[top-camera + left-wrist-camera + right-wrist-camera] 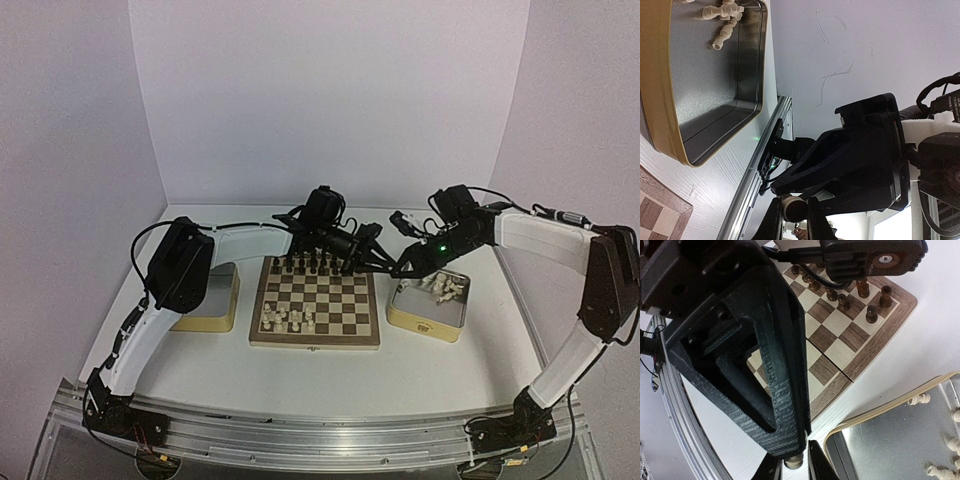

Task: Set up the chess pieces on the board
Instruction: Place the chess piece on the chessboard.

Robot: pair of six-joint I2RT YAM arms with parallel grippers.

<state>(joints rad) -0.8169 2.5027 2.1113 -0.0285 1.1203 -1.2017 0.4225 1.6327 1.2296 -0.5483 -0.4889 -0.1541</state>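
My two grippers meet tip to tip over the table, between the board point(315, 342) and the right tin point(425, 322). The left gripper point(383, 262) is shut on a cream chess piece point(792, 207), whose round dark base fills the gap between its fingers point(771, 222). The right gripper point(403, 267) is opening to let go of the same piece point(793, 461), with its fingers point(816, 465) close on either side. Several cream pieces point(285, 318) stand on the board's near left. More cream pieces point(447, 287) lie in the right tin, and they also show in the left wrist view point(722, 20).
A row of dark pieces point(310, 262) stands along the board's far edge, just left of the grippers. A second tin point(205, 315) sits left of the board under the left arm. An aluminium rail point(300, 430) runs along the table's near edge.
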